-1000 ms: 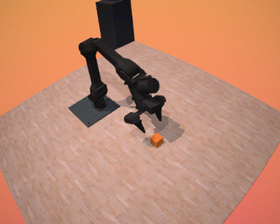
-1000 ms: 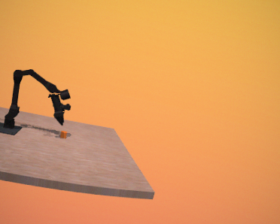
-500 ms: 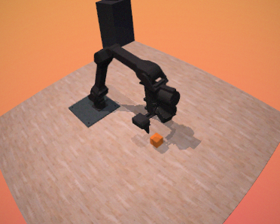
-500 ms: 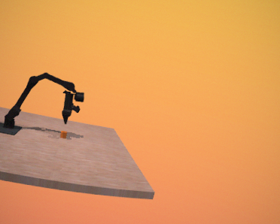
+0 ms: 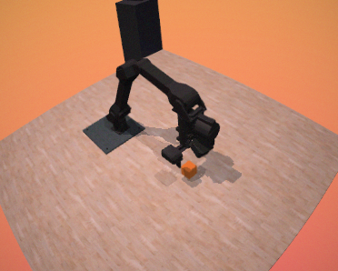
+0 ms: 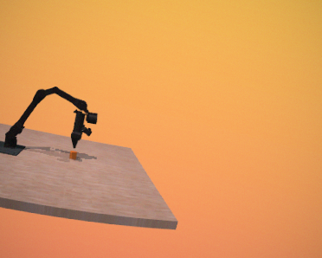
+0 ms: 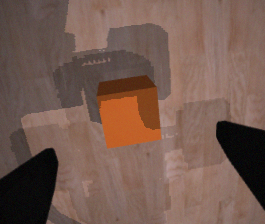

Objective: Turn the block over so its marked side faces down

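The orange block (image 5: 189, 169) (image 6: 73, 154) (image 7: 133, 121) rests on the wooden table (image 5: 103, 205) (image 6: 102, 186). Its upper face is plain orange with a shadow over one corner, and a darker side face shows in the wrist view. No mark shows on the visible faces; the underside is hidden. My gripper (image 5: 192, 158) (image 6: 74, 147) (image 7: 137, 142) is open and empty, pointing down above the block. In the wrist view the block lies between the two fingers and a little beyond their tips, with a gap on each side.
The arm's dark base plate (image 5: 104, 141) (image 6: 3, 149) is at the back left of the table. A tall black box (image 5: 141, 29) stands at the table's far corner. Shadows of the arm and gripper fall around the block.
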`<action>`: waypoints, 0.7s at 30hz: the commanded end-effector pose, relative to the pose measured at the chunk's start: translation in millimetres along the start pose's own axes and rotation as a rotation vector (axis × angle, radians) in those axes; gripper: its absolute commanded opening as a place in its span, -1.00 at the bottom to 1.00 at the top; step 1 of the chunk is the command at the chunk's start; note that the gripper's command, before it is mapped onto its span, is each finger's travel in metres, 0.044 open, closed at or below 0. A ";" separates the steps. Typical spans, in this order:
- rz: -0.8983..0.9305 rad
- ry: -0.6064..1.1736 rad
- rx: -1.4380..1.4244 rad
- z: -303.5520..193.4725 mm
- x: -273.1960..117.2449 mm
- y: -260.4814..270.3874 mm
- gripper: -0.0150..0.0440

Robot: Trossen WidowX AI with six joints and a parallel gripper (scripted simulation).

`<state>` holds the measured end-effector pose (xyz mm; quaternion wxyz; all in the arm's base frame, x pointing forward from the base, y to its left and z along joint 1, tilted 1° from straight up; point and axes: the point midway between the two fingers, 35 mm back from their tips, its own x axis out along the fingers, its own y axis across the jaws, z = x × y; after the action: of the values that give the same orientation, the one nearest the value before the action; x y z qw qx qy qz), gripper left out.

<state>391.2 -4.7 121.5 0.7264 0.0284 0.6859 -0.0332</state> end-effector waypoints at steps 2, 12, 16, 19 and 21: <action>0.006 0.003 -0.003 -0.2 12.4 0.8 1.00; 0.006 0.003 -0.003 -0.5 25.6 0.7 1.00; 0.006 0.003 -0.003 -0.3 32.2 0.8 1.00; 0.006 0.003 -0.003 -0.3 37.1 0.8 1.00; 0.006 0.003 -0.003 -0.4 40.4 0.8 1.00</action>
<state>394.1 -5.1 90.6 0.7293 0.0286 0.6827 -0.0331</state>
